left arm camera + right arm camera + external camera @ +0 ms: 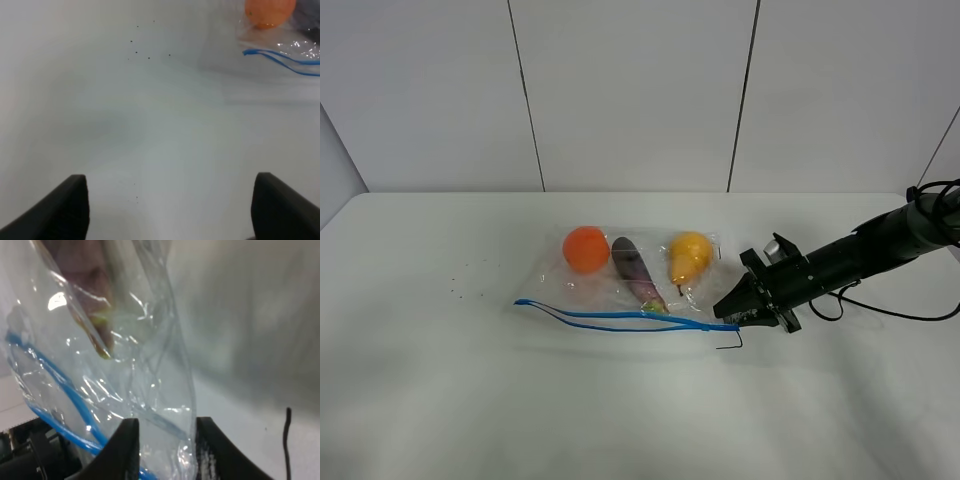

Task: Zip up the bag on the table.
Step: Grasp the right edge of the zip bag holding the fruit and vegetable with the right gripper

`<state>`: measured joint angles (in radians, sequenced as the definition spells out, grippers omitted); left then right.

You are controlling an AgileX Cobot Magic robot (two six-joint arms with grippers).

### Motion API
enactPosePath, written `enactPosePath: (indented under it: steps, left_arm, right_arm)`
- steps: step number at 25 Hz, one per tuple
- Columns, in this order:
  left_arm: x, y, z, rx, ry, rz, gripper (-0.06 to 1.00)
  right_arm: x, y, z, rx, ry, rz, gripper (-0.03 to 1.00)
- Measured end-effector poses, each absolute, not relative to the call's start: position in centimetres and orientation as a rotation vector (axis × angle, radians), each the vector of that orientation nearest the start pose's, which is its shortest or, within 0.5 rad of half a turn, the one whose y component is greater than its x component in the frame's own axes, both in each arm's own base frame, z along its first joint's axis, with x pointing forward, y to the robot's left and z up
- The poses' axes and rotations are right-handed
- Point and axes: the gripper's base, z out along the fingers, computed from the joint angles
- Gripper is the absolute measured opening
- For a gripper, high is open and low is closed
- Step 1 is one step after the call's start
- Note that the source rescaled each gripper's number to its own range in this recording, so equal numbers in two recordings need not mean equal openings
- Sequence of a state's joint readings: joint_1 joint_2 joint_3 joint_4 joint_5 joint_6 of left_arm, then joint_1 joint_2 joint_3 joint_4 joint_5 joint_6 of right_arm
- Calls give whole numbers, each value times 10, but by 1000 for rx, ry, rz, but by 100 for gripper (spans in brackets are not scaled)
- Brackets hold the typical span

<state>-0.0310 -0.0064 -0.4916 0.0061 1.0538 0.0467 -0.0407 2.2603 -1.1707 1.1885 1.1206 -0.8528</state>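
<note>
The clear bag (630,290) lies on the white table (440,380), holding an orange ball (585,248), a purple eggplant (635,272) and a yellow pear (688,255). Its blue zipper strip (620,317) runs along the near edge, with its two halves apart at the left end. My right gripper (732,315) is at the strip's right end. In the right wrist view its fingers (125,450) pinch the crinkly plastic (125,365) beside the blue strip (65,390). My left gripper (170,215) is open and empty over bare table, the bag's left corner (290,50) far from it.
A thin black wire hook (730,345) lies on the table just below the right gripper and also shows in the right wrist view (287,440). Small black specks (460,285) dot the table left of the bag. A white panelled wall (640,90) stands behind the table.
</note>
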Motion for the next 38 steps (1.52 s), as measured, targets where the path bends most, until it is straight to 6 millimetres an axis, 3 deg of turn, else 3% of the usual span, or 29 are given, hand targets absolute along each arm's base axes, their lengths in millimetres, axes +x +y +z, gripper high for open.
enactPosePath:
  steps: [6, 10, 12, 17, 25, 31, 38]
  left_arm:
    - [-5, 1, 275, 79, 2038, 17, 85]
    - [-5, 1, 275, 79, 2038, 17, 85]
    - [-5, 1, 275, 79, 2038, 17, 85]
    - [-5, 1, 275, 79, 2038, 17, 85]
    - [-5, 1, 275, 79, 2038, 17, 85]
    - [-5, 1, 275, 79, 2038, 17, 85]
    - [-5, 1, 275, 79, 2038, 17, 85]
  right_arm:
    - [361, 61, 67, 85, 2803, 1515, 32]
    - [361, 61, 67, 80, 2805, 1513, 49]
    - [361, 61, 67, 79, 2805, 1512, 51]
    - [361, 62, 67, 76, 2806, 1509, 45]
    - [359, 81, 62, 19, 2822, 1511, 45]
    - [360, 80, 62, 31, 2801, 1514, 45]
    - [361, 80, 62, 31, 2799, 1515, 30]
